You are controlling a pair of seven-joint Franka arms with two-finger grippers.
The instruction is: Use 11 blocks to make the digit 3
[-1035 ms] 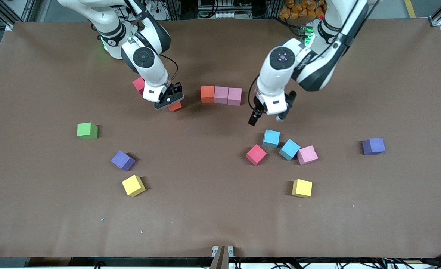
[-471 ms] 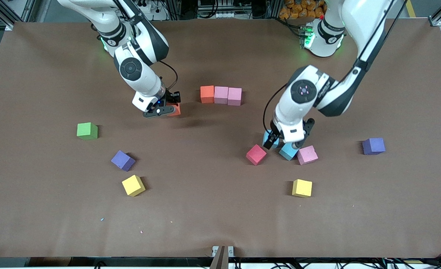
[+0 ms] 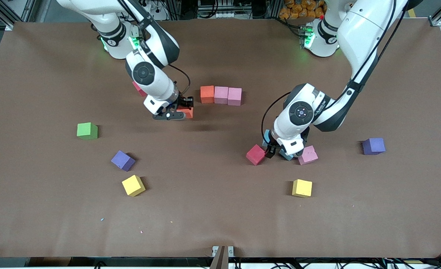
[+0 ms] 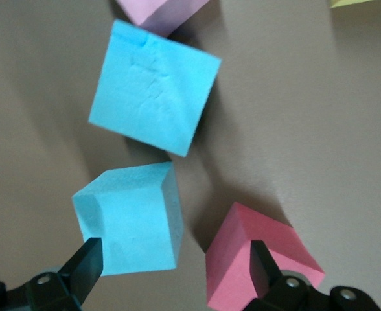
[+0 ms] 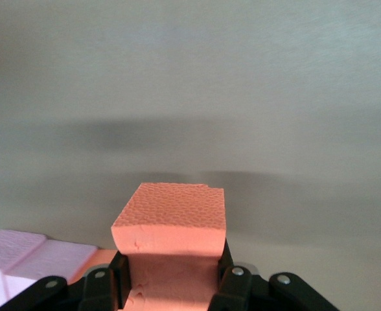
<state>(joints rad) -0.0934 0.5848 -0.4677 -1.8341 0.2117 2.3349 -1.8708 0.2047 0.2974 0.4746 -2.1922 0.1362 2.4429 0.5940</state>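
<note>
Clamping an orange cube (image 5: 171, 233), the right gripper (image 3: 177, 112) hangs just above the table (image 3: 220, 216), beside the row of one orange block (image 3: 207, 94) and two pink blocks (image 3: 227, 95). Spread wide, the left gripper (image 3: 282, 151) hovers above a cluster, one light blue cube (image 4: 129, 220) and a red cube (image 4: 258, 262) below its fingers, a second light blue cube (image 4: 155, 87) just ahead.

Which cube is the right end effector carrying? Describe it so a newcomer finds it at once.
Find the row of three touching cubes, one orange and two pink. Just toward the right arm's end, the right end effector is shut on an orange cube, the only cube clamped between fingers.
</note>
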